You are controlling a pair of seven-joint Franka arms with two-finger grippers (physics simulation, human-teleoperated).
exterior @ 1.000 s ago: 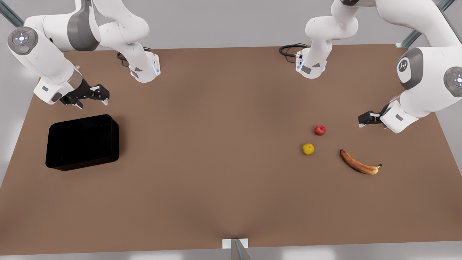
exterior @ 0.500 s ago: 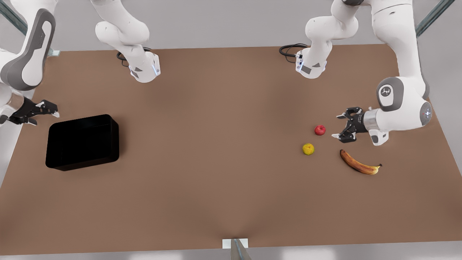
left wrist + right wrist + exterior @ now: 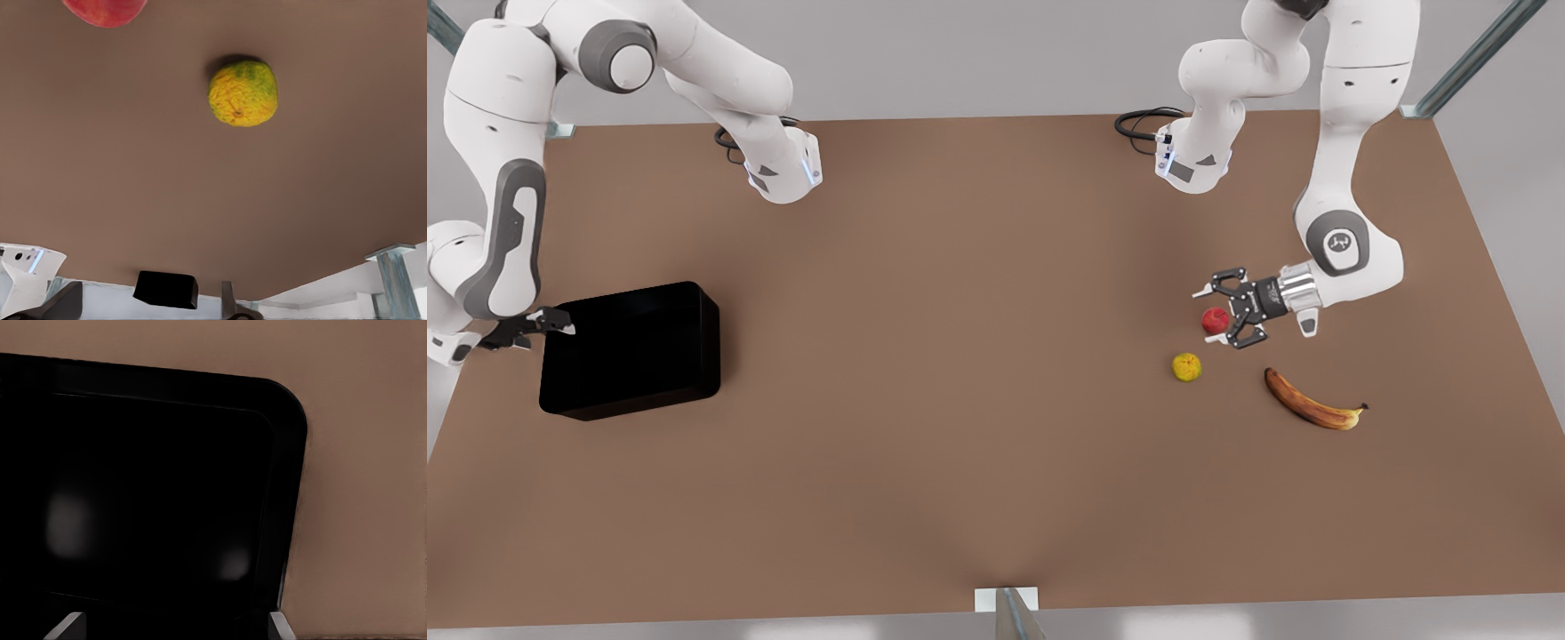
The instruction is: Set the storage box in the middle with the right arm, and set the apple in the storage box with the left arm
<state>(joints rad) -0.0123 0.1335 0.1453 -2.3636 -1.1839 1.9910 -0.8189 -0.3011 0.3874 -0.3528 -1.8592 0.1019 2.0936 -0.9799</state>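
On the brown table (image 3: pixel 978 373), near the edge at the front view's right, the red apple (image 3: pixel 1213 320) lies below the spread fingers of the left gripper (image 3: pixel 1211 311), which is still above it. In the front view one fingertip (image 3: pixel 1202 291) appears on the far side of the apple and the other on the near side, and the black gripper body hides a small part of the fruit. From the left wrist camera the apple (image 3: pixel 105 11) is cut off by the picture edge. A yellowish-green round fruit (image 3: pixel 1186 366) sits just beside the apple, toward the near edge, and it is seen well in the left wrist view (image 3: pixel 243 93). A browned banana (image 3: pixel 1312 405) lies near them, closer to the right edge, apart from both.

Close to the opposite edge of the surface stands the black storage box (image 3: pixel 630 350), far from the middle. The right gripper (image 3: pixel 538 324) is at the box's corner by that edge, and its jaws look spread, with two light fingertips (image 3: pixel 65 625) at the box wall (image 3: pixel 288 513) in the right wrist view. The box inside is very dark and hard to make out.
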